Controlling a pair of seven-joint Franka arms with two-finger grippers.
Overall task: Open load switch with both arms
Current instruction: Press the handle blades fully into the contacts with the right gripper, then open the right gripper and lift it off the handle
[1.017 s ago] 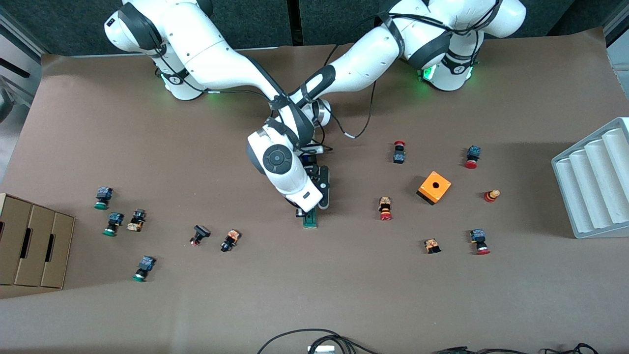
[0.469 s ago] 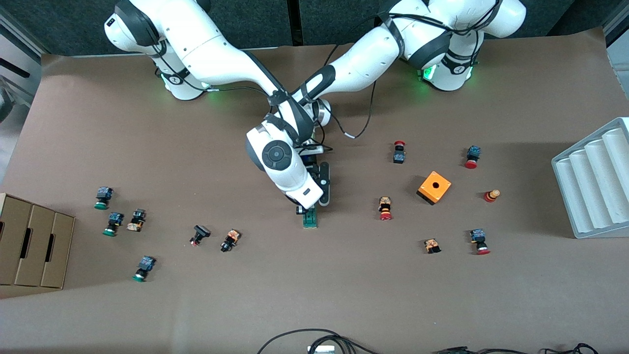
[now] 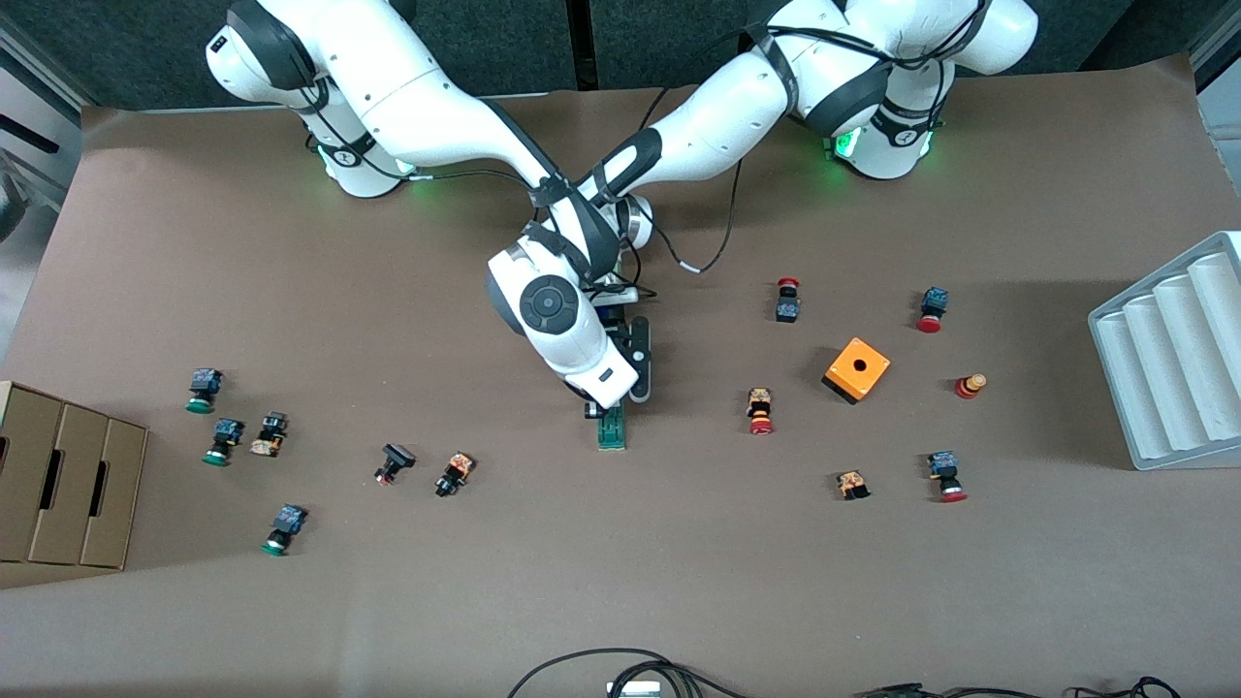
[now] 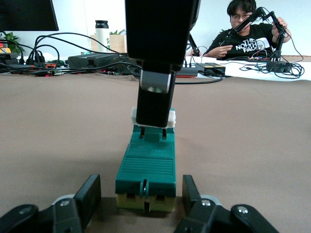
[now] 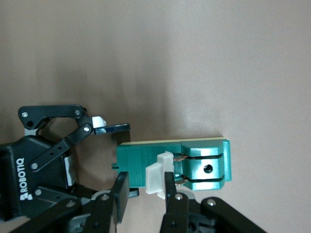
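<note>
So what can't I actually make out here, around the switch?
- Front view: the right arm's wrist covers the switch's farther end, both end effectors and any contact.
- Left wrist view: the right end effector hides most of the white piece; the left end effector is cut by the frame edge.
- Right wrist view: the right end effector is cut by the edge.
- Whether the switch has opened: unclear in every view.

Right claw (image 5: 146, 187) on load switch (image 5: 194, 162)

Brown table (image 3: 679, 582), dark backdrop (image 3: 485, 39)
</note>
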